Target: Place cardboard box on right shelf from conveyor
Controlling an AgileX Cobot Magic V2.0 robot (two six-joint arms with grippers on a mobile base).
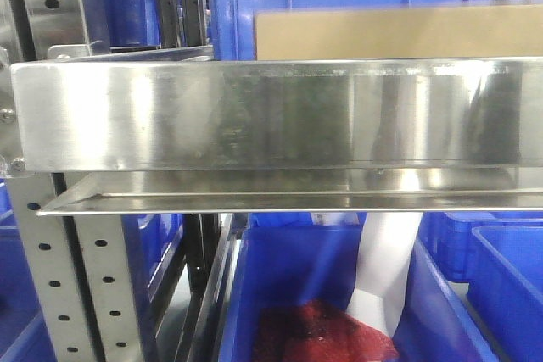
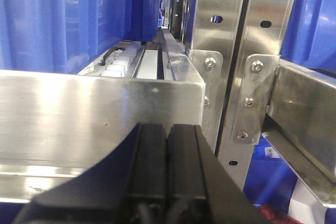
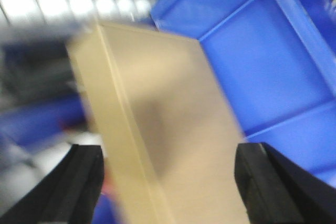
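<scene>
Two claws: the left claw (image 2: 167, 182) pressed closed, the right claw (image 3: 168, 182) wide around the plain tan cardboard box (image 3: 163, 129) at the shiny stainless-steel shelf (image 1: 271, 116).

Front view: bright, even light; the right shelf (image 1: 271, 112) shows broad smeared reflections and white glare along its lower lip, with mild softness throughout. Left wrist view: sharp on the steel uprights (image 2: 231, 51), while the near left gripper (image 2: 167, 171) is dark and slightly out of focus. Right wrist view: heavy motion blur; the cardboard box (image 3: 157, 124) has smeared edges, with blown-out highlights at the upper left.
</scene>
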